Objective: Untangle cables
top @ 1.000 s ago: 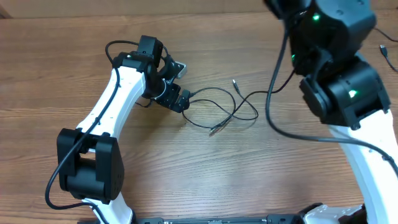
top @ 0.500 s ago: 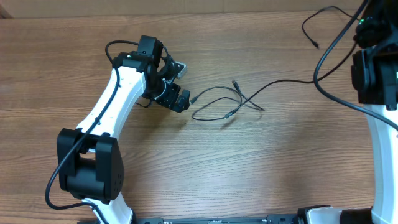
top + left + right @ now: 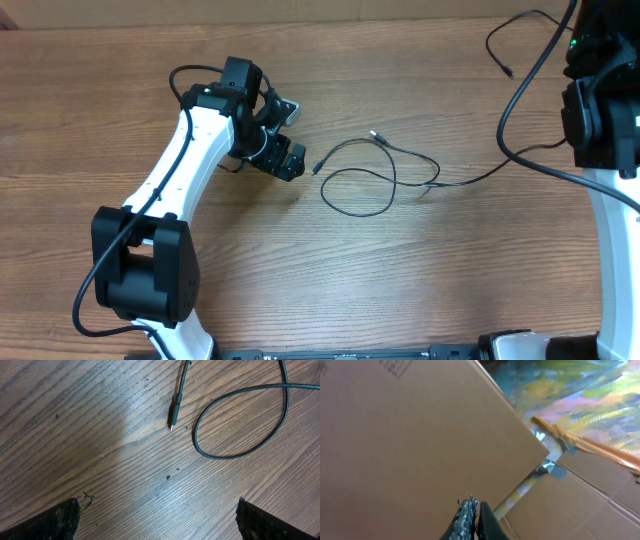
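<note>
Seen from overhead, the thin black cables [image 3: 460,183] lie on the bare wooden table [image 3: 450,280], between the two arms. Their long axis runs left to right. At the left end they curl into one open loop. From there a single strand trails right, lifts off the wood and climbs towards the right arm at the top right corner.

One plug [image 3: 318,170] sits just beside the left gripper [image 3: 283,158] and points left at it, not touching. A second plug [image 3: 375,133] lies a little farther back and points mostly left.

The left gripper's fingers are spread as wide as they go and hold nothing. In the left wrist view only wood shows between the two tips, with the plug and the loop ahead.

The right gripper [image 3: 472,517] is raised and faces a cardboard panel [image 3: 395,435]. Its fingers are pressed together on the lifted strand, though the pinch point itself is hidden.
</note>
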